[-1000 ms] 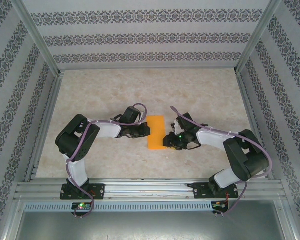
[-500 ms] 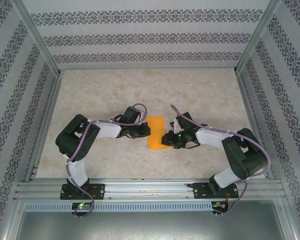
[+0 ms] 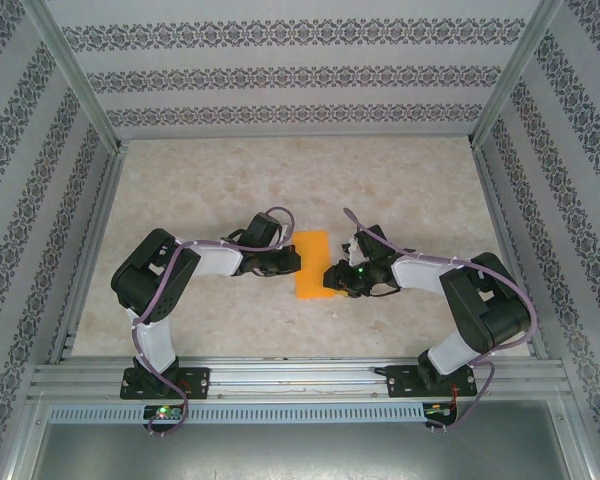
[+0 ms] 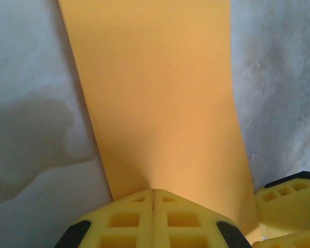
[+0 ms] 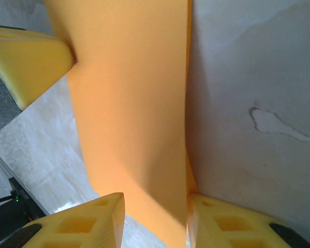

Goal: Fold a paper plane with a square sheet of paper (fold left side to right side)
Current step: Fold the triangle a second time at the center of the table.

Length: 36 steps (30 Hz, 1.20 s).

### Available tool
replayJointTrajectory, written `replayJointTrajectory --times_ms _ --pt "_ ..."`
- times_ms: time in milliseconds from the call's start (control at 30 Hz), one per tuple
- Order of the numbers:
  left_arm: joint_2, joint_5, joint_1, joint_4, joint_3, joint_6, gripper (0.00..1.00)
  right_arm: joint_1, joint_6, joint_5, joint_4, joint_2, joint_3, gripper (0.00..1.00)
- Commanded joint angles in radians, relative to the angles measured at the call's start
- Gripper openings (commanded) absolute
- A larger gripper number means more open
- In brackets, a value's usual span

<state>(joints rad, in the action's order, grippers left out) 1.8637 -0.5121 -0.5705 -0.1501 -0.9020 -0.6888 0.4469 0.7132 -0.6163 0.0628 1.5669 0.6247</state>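
The square sheet of paper [image 3: 311,262] is bright orange and lies flat mid-table as a narrow upright rectangle, doubled over; it has no paper plane shape. My left gripper [image 3: 296,262] is shut, its joined tips resting on the sheet's left long edge. In the left wrist view that left gripper [image 4: 154,192] presses on the paper [image 4: 155,98]. My right gripper [image 3: 330,275] is at the sheet's near right side. In the right wrist view the right gripper [image 5: 155,209] stands open with the paper [image 5: 129,103] running between its fingers [image 5: 222,222], the right finger against the paper's edge.
The pale marbled table [image 3: 400,190] stretches free behind and to both sides of the arms. Patterned walls and metal frame rails [image 3: 280,375] enclose it. The right gripper's yellow finger [image 4: 287,199] shows beside the sheet, and the left gripper's finger [image 5: 28,59] shows across it.
The right gripper has crept slightly up and left along the sheet's right edge. The left gripper and the paper have stayed put.
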Motion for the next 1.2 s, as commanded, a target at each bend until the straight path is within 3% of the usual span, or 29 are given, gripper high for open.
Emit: replayJointTrajectory --times_ms 0,400,767,1033,1167 --pt "0.013 0.02 -0.009 0.06 -0.009 0.03 0.04 -0.011 0.032 -0.029 -0.09 0.003 -0.015 0.36" --pt "0.006 0.013 -0.009 0.06 -0.007 0.046 0.04 -0.071 0.008 -0.095 -0.152 0.091 0.064 0.36" --pt "-0.02 0.018 -0.008 0.08 -0.021 0.077 0.06 -0.113 -0.042 -0.129 -0.125 0.189 0.137 0.24" --pt "-0.098 0.044 -0.006 0.122 -0.054 0.149 0.23 -0.134 -0.037 -0.168 -0.102 0.169 0.139 0.02" --pt "-0.189 0.063 -0.016 0.104 -0.006 0.207 0.33 -0.135 -0.031 -0.178 -0.069 0.146 0.148 0.0"
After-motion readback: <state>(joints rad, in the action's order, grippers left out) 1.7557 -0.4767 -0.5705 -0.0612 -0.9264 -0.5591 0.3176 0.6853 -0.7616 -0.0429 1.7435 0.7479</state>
